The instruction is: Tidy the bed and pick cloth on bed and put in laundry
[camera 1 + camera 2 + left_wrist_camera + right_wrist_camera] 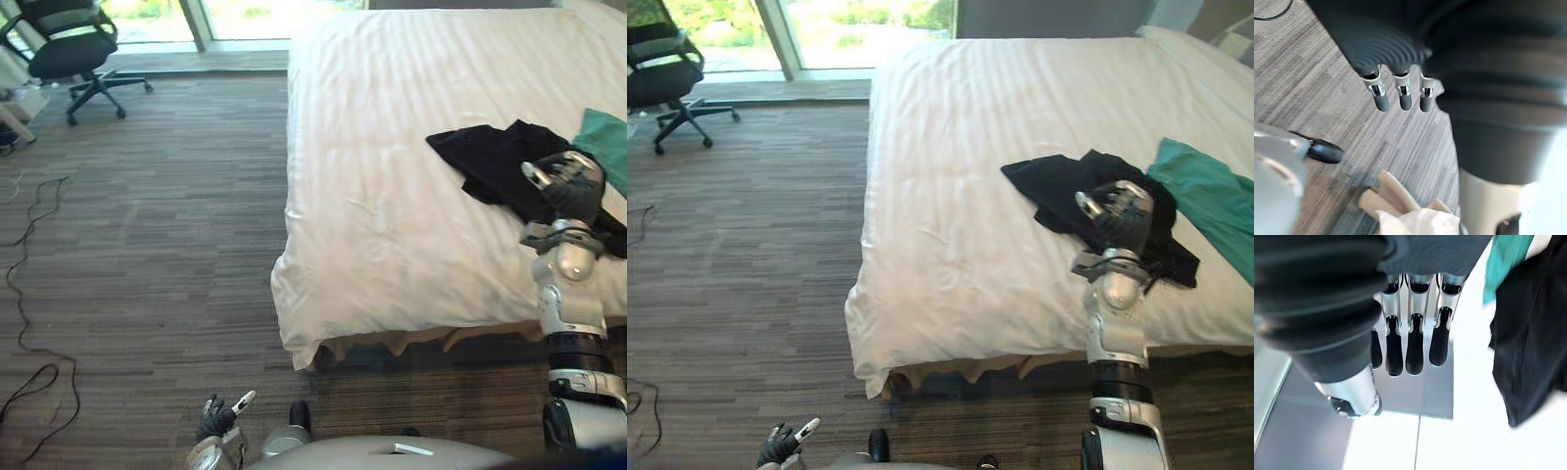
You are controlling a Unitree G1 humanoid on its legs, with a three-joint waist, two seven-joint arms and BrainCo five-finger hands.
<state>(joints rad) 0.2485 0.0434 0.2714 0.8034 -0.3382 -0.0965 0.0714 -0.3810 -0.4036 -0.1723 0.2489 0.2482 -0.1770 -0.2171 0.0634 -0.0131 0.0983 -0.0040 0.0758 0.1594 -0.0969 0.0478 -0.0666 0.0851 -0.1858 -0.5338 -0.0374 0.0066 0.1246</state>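
Black cloth [1050, 191] lies bunched on the white bed [950, 137] beside a teal cloth [1207, 201], so nothing looks picked up yet. The right robot hand [1124, 217] hangs over the black cloth, fingers partly curled and empty. The left robot hand [217, 419] is down low, loose and empty.

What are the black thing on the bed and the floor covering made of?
The black cloth looks like soft matte fabric, perhaps cotton: it lies limp in folds. The floor looks like low-pile carpet, judging by its dull, striped weave.
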